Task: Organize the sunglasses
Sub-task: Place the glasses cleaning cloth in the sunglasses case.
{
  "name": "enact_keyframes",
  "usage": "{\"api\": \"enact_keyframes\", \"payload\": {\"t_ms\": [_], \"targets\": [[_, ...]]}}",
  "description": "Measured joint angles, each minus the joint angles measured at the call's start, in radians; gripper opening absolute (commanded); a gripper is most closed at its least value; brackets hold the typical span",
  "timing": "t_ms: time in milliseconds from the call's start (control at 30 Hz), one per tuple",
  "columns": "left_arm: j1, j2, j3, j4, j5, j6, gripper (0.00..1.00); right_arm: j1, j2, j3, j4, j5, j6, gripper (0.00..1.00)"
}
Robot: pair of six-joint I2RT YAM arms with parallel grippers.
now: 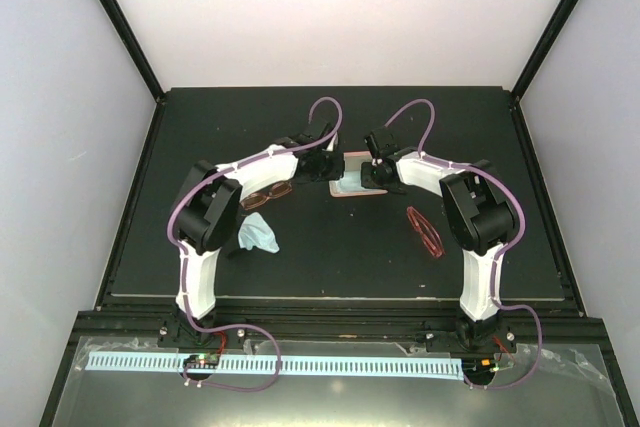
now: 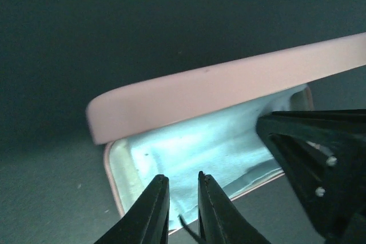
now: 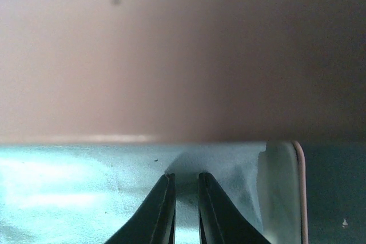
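Note:
The amber-brown sunglasses (image 1: 265,195) lie on the dark table beside my left arm. The red sunglasses (image 1: 425,230) lie beside my right arm. Neither pair shows in the wrist views. An open pink case (image 1: 358,187) lies between the two grippers, its lid (image 2: 229,92) raised and a pale blue cloth lining (image 2: 211,147) inside. My left gripper (image 2: 183,190) hangs over the case's near rim, jaws a narrow gap apart with nothing between them. My right gripper (image 3: 186,182) reaches under the lid (image 3: 183,55) onto the lining (image 3: 68,187), jaws also narrowly apart and empty.
A loose pale blue cloth (image 1: 258,234) lies crumpled near my left arm's base. My right gripper's black body (image 2: 320,164) crowds the right side of the left wrist view. Black frame posts and white walls bound the table (image 1: 330,267).

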Motion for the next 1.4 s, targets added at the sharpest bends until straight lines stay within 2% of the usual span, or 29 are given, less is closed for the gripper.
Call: {"api": "enact_keyframes", "payload": {"t_ms": [167, 400, 567, 767, 867, 933, 1067, 1133, 1267, 1400], "targets": [[0.002, 0.006, -0.004, 0.056, 0.088, 0.004, 0.1, 0.0, 0.0, 0.0, 0.0, -0.002, 0.001, 0.15], [0.002, 0.089, -0.004, 0.104, 0.172, 0.003, 0.11, 0.0, 0.0, 0.004, -0.007, -0.002, 0.002, 0.15], [0.002, 0.114, -0.006, 0.073, 0.137, 0.002, 0.15, 0.0, 0.002, 0.012, -0.029, 0.012, 0.012, 0.16], [0.0, 0.084, -0.024, 0.038, 0.046, -0.003, 0.26, 0.0, 0.0, 0.012, -0.044, 0.055, 0.027, 0.17], [0.0, 0.057, -0.037, 0.02, 0.036, 0.007, 0.32, -0.001, -0.01, 0.011, -0.063, 0.068, 0.027, 0.21], [0.0, 0.027, -0.05, 0.01, 0.047, 0.016, 0.35, -0.001, -0.033, -0.002, -0.069, 0.071, 0.028, 0.28], [0.0, -0.055, -0.07, 0.009, 0.086, 0.031, 0.4, -0.001, -0.172, -0.076, -0.079, 0.086, 0.029, 0.54], [0.0, -0.122, -0.098, 0.016, 0.102, 0.032, 0.41, -0.001, -0.274, -0.123, -0.084, 0.107, 0.037, 0.61], [0.001, -0.285, -0.217, 0.063, 0.142, 0.029, 0.41, -0.002, -0.476, -0.236, -0.104, 0.162, 0.055, 0.62], [0.001, -0.43, -0.386, 0.112, 0.192, 0.019, 0.42, -0.005, -0.621, -0.377, -0.162, 0.192, 0.08, 0.53]]}}
